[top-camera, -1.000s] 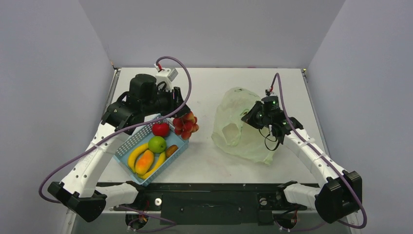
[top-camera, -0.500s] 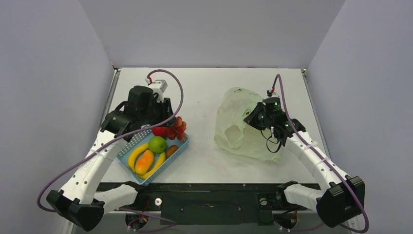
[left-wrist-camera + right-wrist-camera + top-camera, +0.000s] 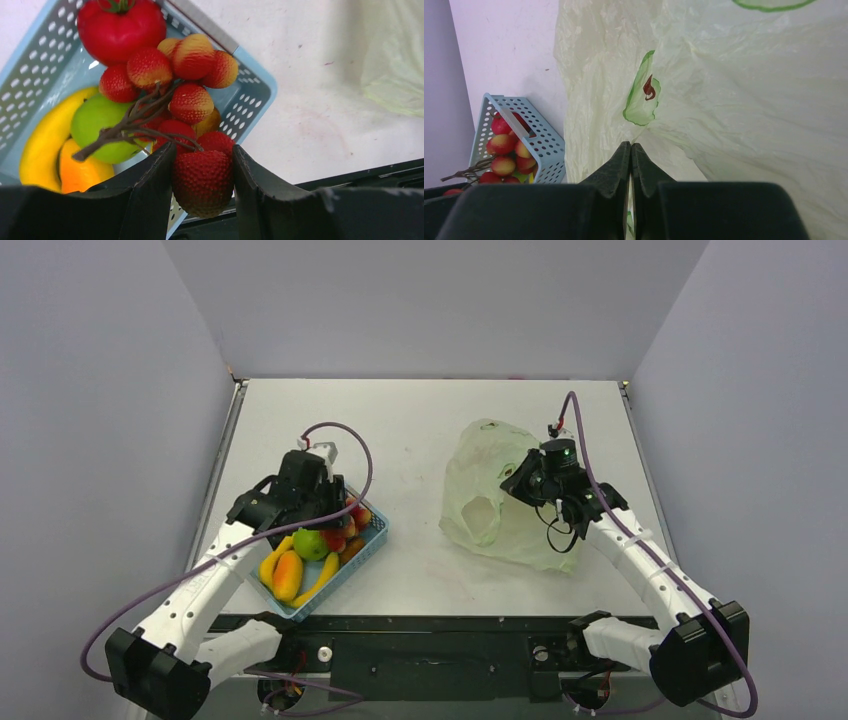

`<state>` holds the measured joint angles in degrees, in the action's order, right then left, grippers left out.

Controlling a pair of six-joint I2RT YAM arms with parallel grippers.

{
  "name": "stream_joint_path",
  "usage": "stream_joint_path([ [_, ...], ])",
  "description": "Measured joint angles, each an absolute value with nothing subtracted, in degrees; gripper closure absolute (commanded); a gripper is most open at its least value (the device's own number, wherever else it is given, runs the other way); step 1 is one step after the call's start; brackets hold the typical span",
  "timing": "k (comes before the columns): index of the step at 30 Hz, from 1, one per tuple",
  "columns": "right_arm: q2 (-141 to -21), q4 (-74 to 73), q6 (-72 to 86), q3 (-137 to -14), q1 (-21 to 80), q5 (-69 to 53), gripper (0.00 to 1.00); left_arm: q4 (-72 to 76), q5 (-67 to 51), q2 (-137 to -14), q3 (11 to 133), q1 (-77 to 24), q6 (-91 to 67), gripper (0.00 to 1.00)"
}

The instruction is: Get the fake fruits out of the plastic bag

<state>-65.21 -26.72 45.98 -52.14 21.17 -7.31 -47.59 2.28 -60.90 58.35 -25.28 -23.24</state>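
Observation:
My left gripper [image 3: 202,170] is shut on one berry of the red-pink berry cluster [image 3: 185,102], which hangs over the blue basket [image 3: 252,90]. In the top view the left gripper [image 3: 330,525] is over the basket [image 3: 372,540] with the cluster [image 3: 350,523]. A light green round fruit [image 3: 97,127] lies in the basket. My right gripper [image 3: 630,147] is shut on a fold of the pale yellow-green plastic bag [image 3: 734,100], holding it up at the right of the table [image 3: 480,505].
The basket also holds yellow bananas [image 3: 42,145], an orange mango-like fruit [image 3: 80,172] and a glossy red tomato [image 3: 120,25]. The basket shows at the left of the right wrist view [image 3: 544,145]. A black rail [image 3: 430,625] runs along the table's near edge.
My left arm has moved toward me and down, carrying the berry cluster from beside the basket's far corner to over the basket. The right gripper keeps holding the bag, nearly still.

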Motion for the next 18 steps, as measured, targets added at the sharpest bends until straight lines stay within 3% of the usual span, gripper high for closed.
stream_joint_path([
  [6, -65.5, -27.1, 45.7, -54.7, 23.0, -7.3, 1.0, -46.9, 5.1, -56.1, 50.6, -25.3, -27.1, 0.96],
  [8, -66.3, -27.1, 45.6, -56.6, 24.4, -7.3, 1.0, -46.7, 6.3, -54.3, 49.4, -25.3, -28.2, 0.85],
  [11, -68.3, -26.7, 45.4, -59.5, 27.1, -7.0, 0.99, -46.7, 8.8, -53.0, 49.0, -25.1, -29.3, 0.6],
  [18, -73.6, -25.1, 45.7, -64.6, 30.9, -6.3, 0.88, -47.5, 13.6, -51.6, 50.4, -25.0, -29.2, 0.15],
])
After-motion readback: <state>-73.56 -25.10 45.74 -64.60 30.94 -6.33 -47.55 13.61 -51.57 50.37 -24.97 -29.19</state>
